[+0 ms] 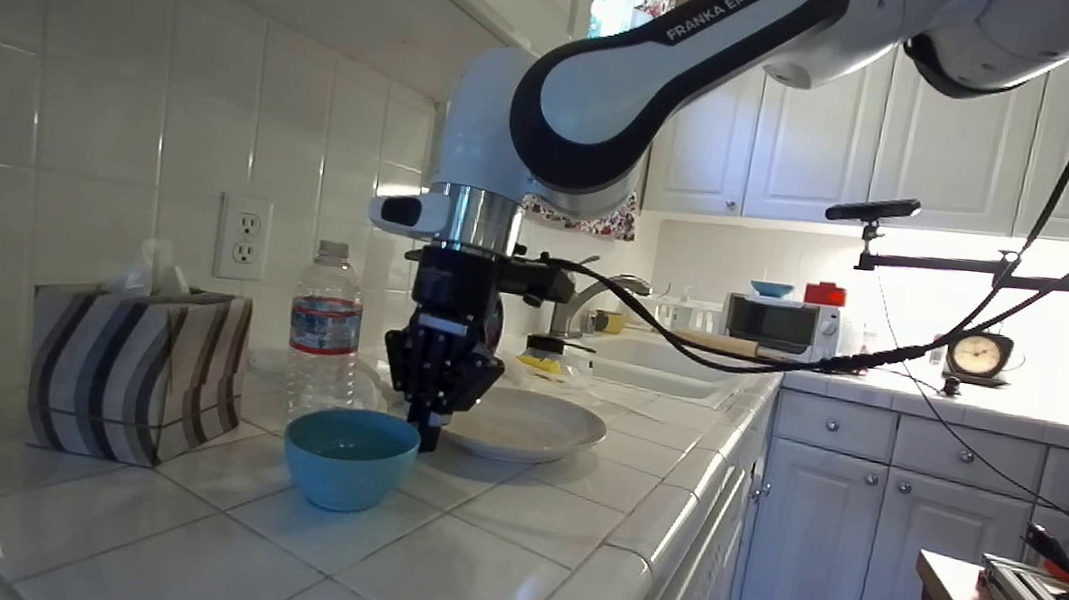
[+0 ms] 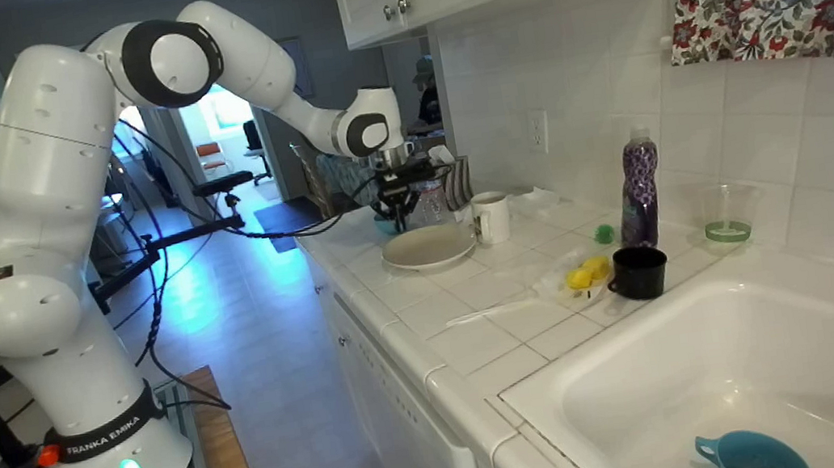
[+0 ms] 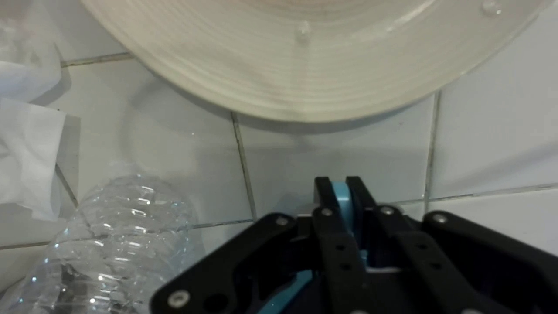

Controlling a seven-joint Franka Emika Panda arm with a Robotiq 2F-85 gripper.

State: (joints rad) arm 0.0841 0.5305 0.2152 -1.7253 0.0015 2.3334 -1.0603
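My gripper (image 1: 427, 435) points down over the tiled counter, its jaws shut on the handle of a light blue cup (image 1: 349, 460). In the wrist view, the blue handle (image 3: 343, 200) shows as a narrow strip pinched between the black fingertips, and part of the cup's rim (image 3: 285, 294) appears below left. The cup stands upright; whether its base touches the tiles I cannot tell. Just beyond the gripper lies a pale beige plate (image 1: 520, 429), also seen whole as a plate (image 2: 428, 248). A clear water bottle (image 1: 325, 331) stands close behind the cup.
A striped tissue box (image 1: 138, 376) sits by the wall. Past the plate are a white mug (image 2: 492, 218), a black cup (image 2: 639, 273), a purple soap bottle (image 2: 638, 191) and the sink (image 2: 608, 370), with another blue cup (image 2: 754, 456) inside. The counter's front edge (image 1: 659, 536) runs alongside.
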